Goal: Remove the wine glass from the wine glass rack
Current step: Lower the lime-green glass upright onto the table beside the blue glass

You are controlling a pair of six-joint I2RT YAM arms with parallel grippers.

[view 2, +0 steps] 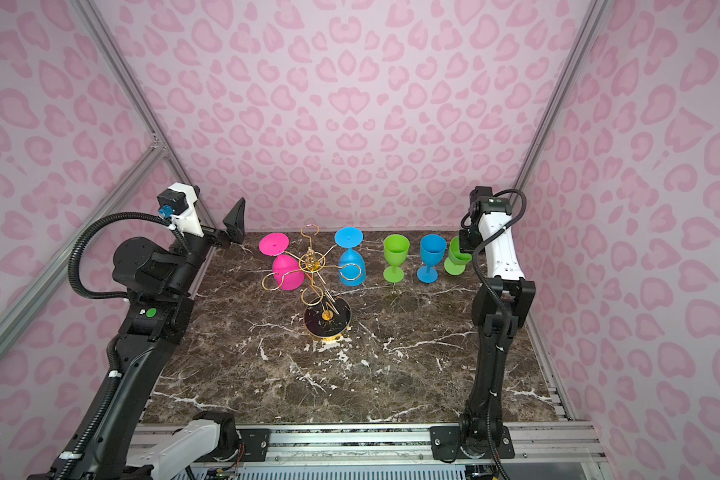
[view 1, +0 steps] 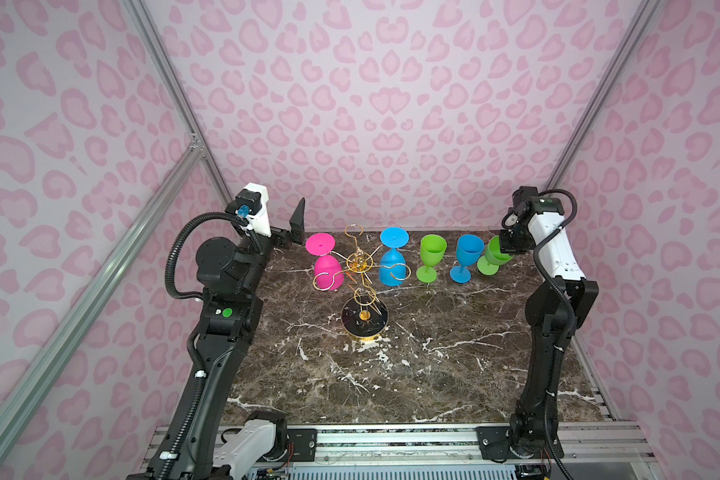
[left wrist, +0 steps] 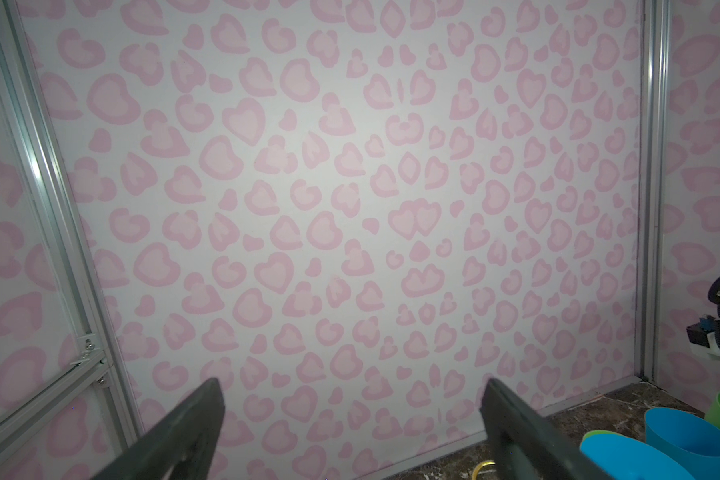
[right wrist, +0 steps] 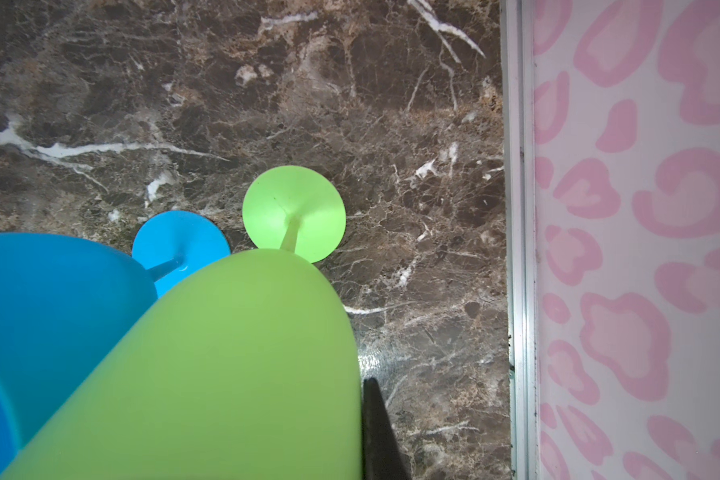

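The gold wire wine glass rack (view 1: 358, 262) stands mid-table on its round black base (view 1: 364, 318). A pink wine glass (view 1: 328, 272) and a blue wine glass (view 1: 391, 266) hang upside down from its arms. My right gripper (view 1: 507, 248) is shut on the bowl wall of a green wine glass (view 1: 493, 259) at the far right, off the rack. That glass is tilted, with its foot (right wrist: 294, 214) down at the table. One black finger (right wrist: 375, 432) shows beside the bowl; the other is hidden. My left gripper (left wrist: 352, 384) is open and empty, raised at the back left and facing the wall.
A green glass (view 1: 432, 249) and a blue glass (view 1: 469, 249) stand upright in a row between the rack and the held glass. The blue one's bowl (right wrist: 55, 299) sits close against the held glass. An aluminium frame post (right wrist: 518, 249) edges the marble table on the right.
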